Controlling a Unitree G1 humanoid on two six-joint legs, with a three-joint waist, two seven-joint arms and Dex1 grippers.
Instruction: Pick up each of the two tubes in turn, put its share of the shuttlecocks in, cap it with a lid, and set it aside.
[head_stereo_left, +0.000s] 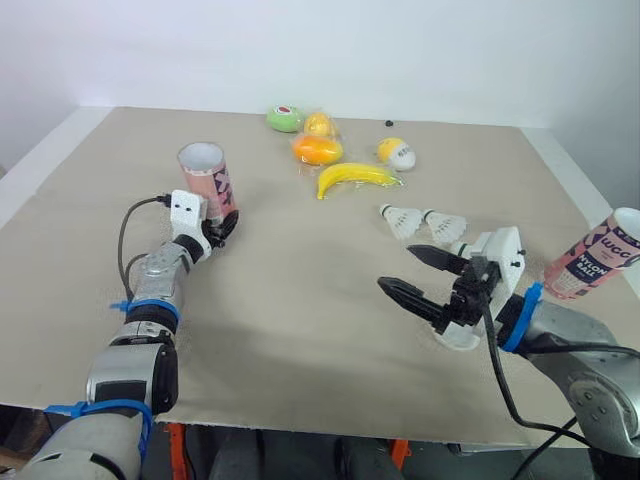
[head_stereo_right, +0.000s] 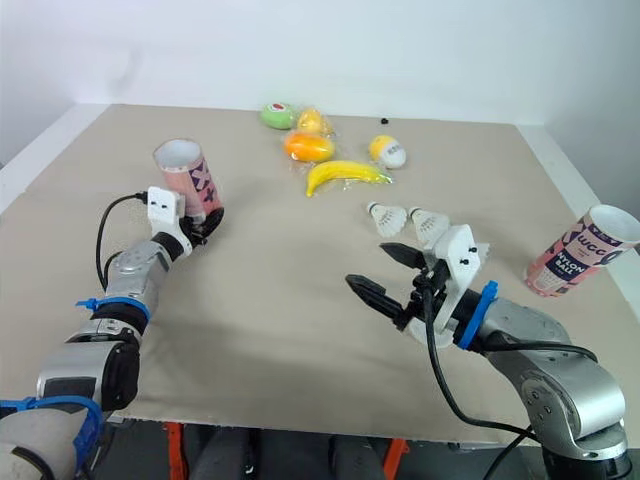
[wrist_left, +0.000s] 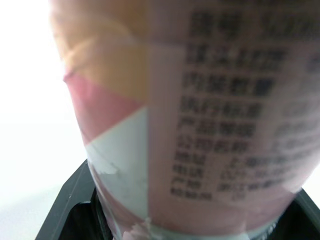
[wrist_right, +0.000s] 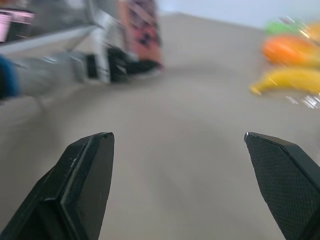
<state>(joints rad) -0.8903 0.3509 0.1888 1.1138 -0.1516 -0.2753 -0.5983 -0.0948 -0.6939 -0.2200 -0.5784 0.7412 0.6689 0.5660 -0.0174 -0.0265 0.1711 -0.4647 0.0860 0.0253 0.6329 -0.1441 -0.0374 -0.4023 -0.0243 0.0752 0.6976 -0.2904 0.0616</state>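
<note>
A pink open-topped tube (head_stereo_left: 206, 177) stands upright at the left of the table, and my left gripper (head_stereo_left: 223, 228) is shut on its lower part. The left wrist view has the tube's printed wall (wrist_left: 200, 125) close between the black fingers (wrist_left: 70, 202). A second pink tube (head_stereo_left: 594, 257) stands at the table's right edge. Two white shuttlecocks (head_stereo_left: 402, 220) (head_stereo_left: 446, 226) lie side by side right of centre. My right gripper (head_stereo_left: 398, 268) hovers open and holds nothing, just in front of them. A white lid (head_stereo_left: 461, 337) lies under its wrist.
Toy fruit sits at the back centre: a banana (head_stereo_left: 355, 177), an orange (head_stereo_left: 317, 150), a lemon (head_stereo_left: 318, 124), a green piece (head_stereo_left: 284, 118) and a yellow-and-white piece (head_stereo_left: 397, 153). Bare beige tabletop (head_stereo_left: 300, 300) stretches between my two arms.
</note>
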